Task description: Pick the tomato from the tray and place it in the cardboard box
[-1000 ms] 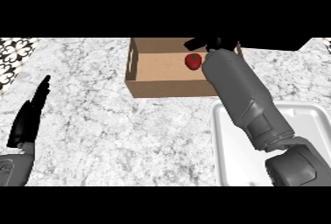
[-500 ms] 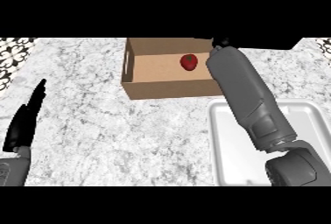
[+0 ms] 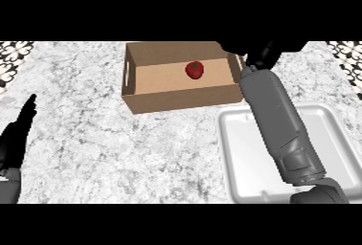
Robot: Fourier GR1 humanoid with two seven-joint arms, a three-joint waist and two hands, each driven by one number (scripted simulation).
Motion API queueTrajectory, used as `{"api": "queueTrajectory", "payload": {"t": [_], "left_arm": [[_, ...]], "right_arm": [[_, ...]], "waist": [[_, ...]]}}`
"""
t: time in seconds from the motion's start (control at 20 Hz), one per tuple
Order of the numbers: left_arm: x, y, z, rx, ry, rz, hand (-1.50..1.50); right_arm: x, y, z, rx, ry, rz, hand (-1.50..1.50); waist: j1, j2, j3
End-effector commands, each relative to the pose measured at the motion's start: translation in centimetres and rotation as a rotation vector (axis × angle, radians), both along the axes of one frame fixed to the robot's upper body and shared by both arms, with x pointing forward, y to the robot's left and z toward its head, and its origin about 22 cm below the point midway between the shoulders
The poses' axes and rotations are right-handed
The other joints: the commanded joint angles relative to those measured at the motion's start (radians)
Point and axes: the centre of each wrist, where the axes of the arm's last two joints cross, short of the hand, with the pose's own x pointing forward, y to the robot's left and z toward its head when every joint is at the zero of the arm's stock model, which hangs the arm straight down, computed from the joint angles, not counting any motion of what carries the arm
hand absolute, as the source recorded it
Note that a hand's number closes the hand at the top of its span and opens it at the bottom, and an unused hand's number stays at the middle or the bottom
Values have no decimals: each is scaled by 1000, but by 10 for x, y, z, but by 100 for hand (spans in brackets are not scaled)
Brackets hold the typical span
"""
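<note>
The small red tomato (image 3: 195,70) lies alone in the brown cardboard box (image 3: 180,98) at the table's far edge. The right hand (image 3: 260,51), beside the box's right wall, is partly cut off, so its grasp cannot be told. The left hand (image 3: 17,139) rests open at the left edge.

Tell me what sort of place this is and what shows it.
Most likely a kitchen counter: a white-grey marble-look countertop, patterned black-and-white tile past its left and right sides, and a white tray beside a cardboard box that holds a tomato.
</note>
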Motion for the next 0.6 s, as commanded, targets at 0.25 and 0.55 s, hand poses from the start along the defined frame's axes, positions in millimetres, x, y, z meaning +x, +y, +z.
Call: {"api": "queueTrajectory", "payload": {"t": [0.25,0.55], "left_arm": [[-9,9,1,-13,10,44,0],[-17,2,-6,-3,5,24,0]], "right_arm": [[-65,-57,-32,10,31,-7,-150],[-127,-98,-21,-62,131,54,-150]], "waist": [[-42,-16,-1],[-37,-11,-1]]}}
